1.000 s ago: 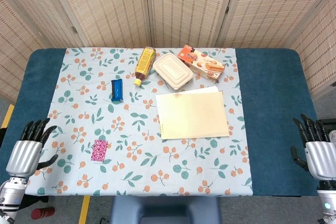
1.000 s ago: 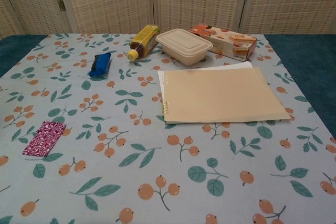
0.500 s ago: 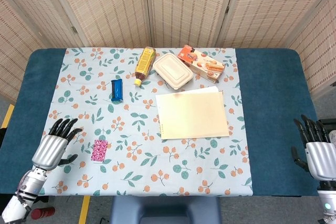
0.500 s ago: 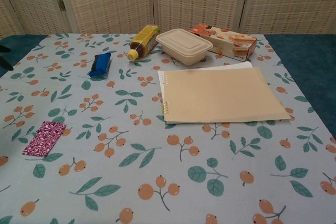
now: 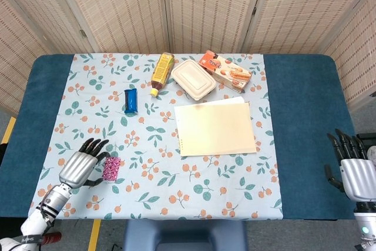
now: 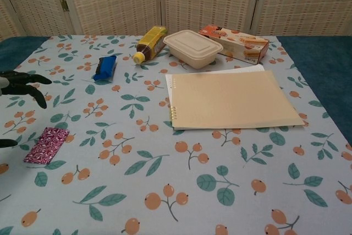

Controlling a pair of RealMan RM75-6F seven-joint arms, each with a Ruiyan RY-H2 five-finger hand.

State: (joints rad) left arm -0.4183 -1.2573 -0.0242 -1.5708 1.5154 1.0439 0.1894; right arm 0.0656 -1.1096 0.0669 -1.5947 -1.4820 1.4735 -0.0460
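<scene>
My left hand hovers at the near left of the table, fingers spread and holding nothing; its dark fingertips enter the chest view at the left edge. Just to its right lies a small pink patterned packet, close to the fingertips but apart from them. My right hand stays off the table's right edge, fingers apart and empty; the chest view does not show it.
On the floral cloth lie a tan spiral notebook, a blue wrapper, a lying tea bottle, a beige lidded container and an orange snack box. Wicker screens stand behind.
My left hand has moved right and down over the table, from its left edge to beside the pink packet. The right hand has barely moved.
</scene>
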